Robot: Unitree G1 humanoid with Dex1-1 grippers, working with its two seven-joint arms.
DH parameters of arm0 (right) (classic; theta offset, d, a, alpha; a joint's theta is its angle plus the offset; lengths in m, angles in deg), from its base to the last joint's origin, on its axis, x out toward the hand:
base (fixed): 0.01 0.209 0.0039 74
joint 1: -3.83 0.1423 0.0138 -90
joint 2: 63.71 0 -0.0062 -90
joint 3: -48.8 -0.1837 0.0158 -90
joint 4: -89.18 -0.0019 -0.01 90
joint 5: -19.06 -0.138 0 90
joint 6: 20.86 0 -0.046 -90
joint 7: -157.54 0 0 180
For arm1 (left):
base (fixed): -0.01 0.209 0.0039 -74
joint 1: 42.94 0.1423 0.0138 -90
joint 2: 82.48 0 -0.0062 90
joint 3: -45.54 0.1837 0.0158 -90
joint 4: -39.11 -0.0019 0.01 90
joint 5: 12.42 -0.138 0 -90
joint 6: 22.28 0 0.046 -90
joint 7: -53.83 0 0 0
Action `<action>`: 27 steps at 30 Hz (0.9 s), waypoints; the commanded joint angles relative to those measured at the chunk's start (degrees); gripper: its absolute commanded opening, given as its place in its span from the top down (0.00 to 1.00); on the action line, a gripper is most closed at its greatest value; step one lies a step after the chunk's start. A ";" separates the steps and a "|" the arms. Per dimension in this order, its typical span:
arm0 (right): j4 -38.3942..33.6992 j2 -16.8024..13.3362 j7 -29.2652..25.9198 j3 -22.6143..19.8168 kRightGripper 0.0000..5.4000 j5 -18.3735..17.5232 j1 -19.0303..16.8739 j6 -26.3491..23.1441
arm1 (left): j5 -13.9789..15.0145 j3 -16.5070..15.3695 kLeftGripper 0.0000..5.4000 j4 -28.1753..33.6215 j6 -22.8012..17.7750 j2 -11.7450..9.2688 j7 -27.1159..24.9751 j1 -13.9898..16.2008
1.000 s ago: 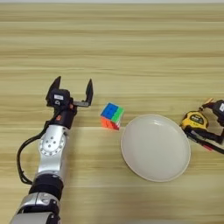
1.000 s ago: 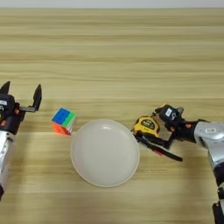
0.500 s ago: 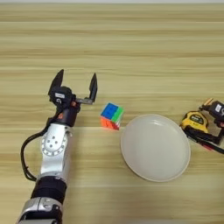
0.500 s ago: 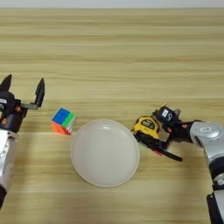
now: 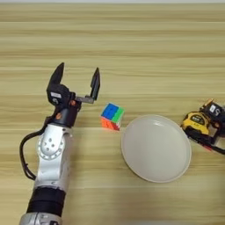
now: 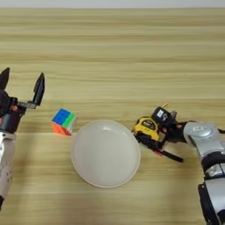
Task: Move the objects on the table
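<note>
Left eye view: left gripper [image 5: 75,80] whole, fingers spread wide, tips up, empty, left of puzzle cube [image 5: 112,117]. Cube just left of cream plate [image 5: 156,147], blue face up. Right arm cut off at edge.

Right eye view: right gripper [image 6: 151,137] at plate's right rim, fingers open around yellow-black tape measure [image 6: 146,127]; measure's long axis slants toward plate. All on wooden worktop [image 6: 114,52].

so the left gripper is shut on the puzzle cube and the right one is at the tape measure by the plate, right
Not quite. The left gripper is open and empty, with the puzzle cube lying apart on the table to its right; the left eye view shows this. The rest holds: the right gripper is at the tape measure beside the plate.
</note>
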 commanded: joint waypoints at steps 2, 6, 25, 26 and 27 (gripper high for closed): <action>2.19 1.43 0.53 0.82 0.00 1.48 2.23 -0.11 | 1.01 -0.24 0.01 2.54 -1.90 -0.35 -0.36 1.12; 3.84 2.01 1.11 0.95 0.00 2.39 2.88 -0.47 | 1.17 -0.31 0.01 3.57 -2.38 -0.54 -0.34 1.33; 8.58 2.30 6.29 1.49 0.23 4.93 4.17 -2.50 | 1.20 0.00 0.00 5.56 -2.53 -0.32 -0.31 2.00; 8.57 2.32 6.25 1.45 0.23 4.85 4.18 -2.46 | 1.20 0.01 0.00 5.50 -2.51 -0.33 -0.31 1.97; 8.53 2.34 6.16 1.37 0.23 4.74 4.17 -2.39 | 1.21 0.03 0.00 5.46 -2.49 -0.33 -0.32 1.96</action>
